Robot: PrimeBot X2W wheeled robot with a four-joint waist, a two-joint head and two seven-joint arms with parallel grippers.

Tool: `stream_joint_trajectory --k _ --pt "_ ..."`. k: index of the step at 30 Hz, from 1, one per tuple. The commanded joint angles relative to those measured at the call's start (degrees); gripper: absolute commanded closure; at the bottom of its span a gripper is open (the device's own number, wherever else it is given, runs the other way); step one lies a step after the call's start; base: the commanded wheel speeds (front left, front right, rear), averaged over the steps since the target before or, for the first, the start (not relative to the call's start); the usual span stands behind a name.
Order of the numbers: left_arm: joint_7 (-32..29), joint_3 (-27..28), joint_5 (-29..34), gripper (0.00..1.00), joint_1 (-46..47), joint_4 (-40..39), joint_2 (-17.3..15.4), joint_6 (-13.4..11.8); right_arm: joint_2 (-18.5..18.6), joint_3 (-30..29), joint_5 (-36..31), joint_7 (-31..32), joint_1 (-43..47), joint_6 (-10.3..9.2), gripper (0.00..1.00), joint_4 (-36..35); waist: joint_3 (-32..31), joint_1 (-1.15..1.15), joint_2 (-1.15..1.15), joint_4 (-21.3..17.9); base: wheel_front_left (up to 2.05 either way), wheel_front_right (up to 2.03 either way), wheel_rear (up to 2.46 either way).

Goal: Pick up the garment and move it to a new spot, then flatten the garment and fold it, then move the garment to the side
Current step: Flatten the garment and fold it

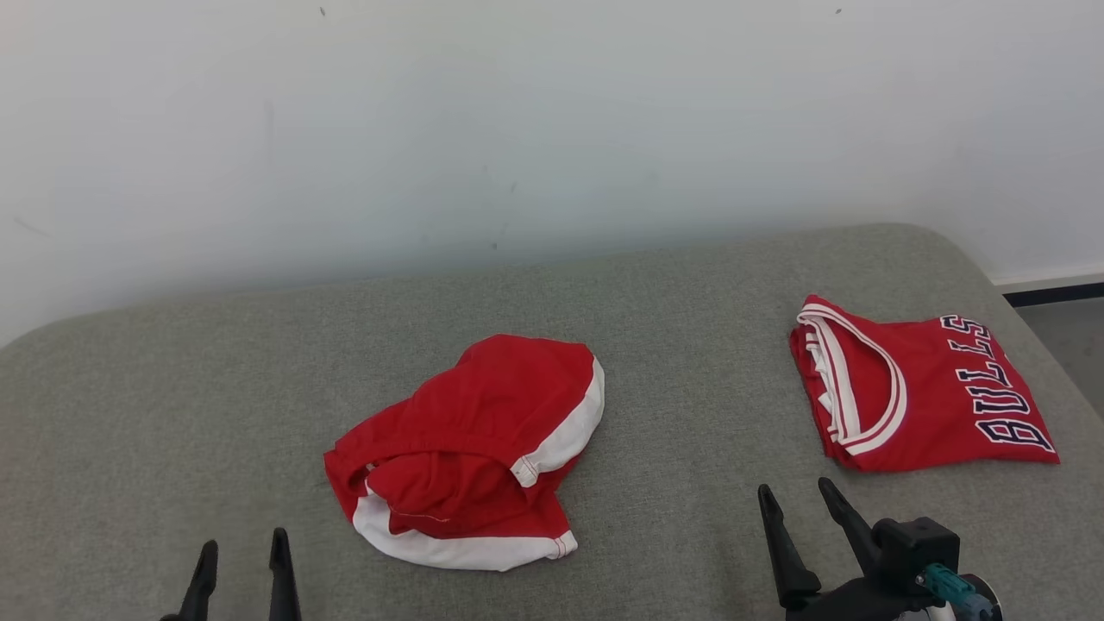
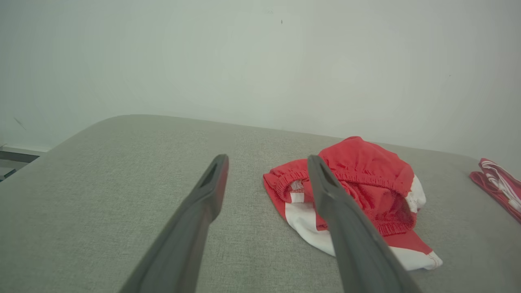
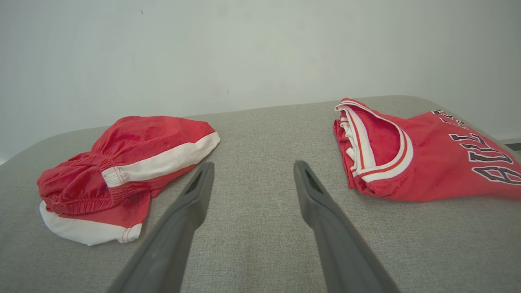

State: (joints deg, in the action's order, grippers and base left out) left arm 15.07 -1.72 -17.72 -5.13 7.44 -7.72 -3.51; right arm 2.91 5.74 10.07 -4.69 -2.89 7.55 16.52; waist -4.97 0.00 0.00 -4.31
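Note:
The garment (image 1: 470, 448) is a crumpled pair of red shorts with white bands, lying in a heap at the middle of the grey cushioned surface; it also appears in the left wrist view (image 2: 366, 179) and the right wrist view (image 3: 122, 162). My left gripper (image 1: 242, 548) stands open at the lower left, short of the heap and to its left, with nothing between its fingers (image 2: 211, 179). My right gripper (image 1: 798, 498) is open at the lower right, between the shorts and a folded jersey, touching neither.
A folded red jersey (image 1: 923, 392) with white trim and dark lettering lies at the right, near the surface's right edge (image 1: 1048, 345); it shows again as the jersey (image 3: 427, 158). A white wall (image 1: 517, 129) rises directly behind the surface. Bare grey fabric (image 1: 172, 388) spreads to the left.

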Motion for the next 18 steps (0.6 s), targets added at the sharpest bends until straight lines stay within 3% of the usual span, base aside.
stream_joint_trajectory --k 1,9,14,18 --pt "0.06 -0.68 0.25 0.00 0.86 0.20 0.25 0.42 -0.02 0.26 0.37 -0.23 -0.47 -0.15 0.00 0.09 0.42 0.00 0.00 -0.67 0.00 0.00 0.00" --pt "-1.25 -4.90 -0.29 0.00 4.05 3.67 1.83 2.50 -0.01 2.20 0.84 -0.16 -1.91 -0.15 0.00 0.35 1.92 0.00 0.00 -4.61 0.00 0.00 0.00" --pt "-2.31 -7.83 -1.77 0.00 8.78 11.10 2.77 5.69 -0.01 3.69 0.84 -0.07 -3.11 -0.15 0.00 0.60 3.54 0.00 0.00 -8.88 0.00 0.00 0.00" --pt "-3.23 -9.33 -3.12 0.00 12.49 17.34 3.55 6.70 -0.01 4.57 1.12 -0.28 -4.11 -0.15 0.00 0.78 4.99 0.00 0.00 -12.59 0.00 0.00 0.00"
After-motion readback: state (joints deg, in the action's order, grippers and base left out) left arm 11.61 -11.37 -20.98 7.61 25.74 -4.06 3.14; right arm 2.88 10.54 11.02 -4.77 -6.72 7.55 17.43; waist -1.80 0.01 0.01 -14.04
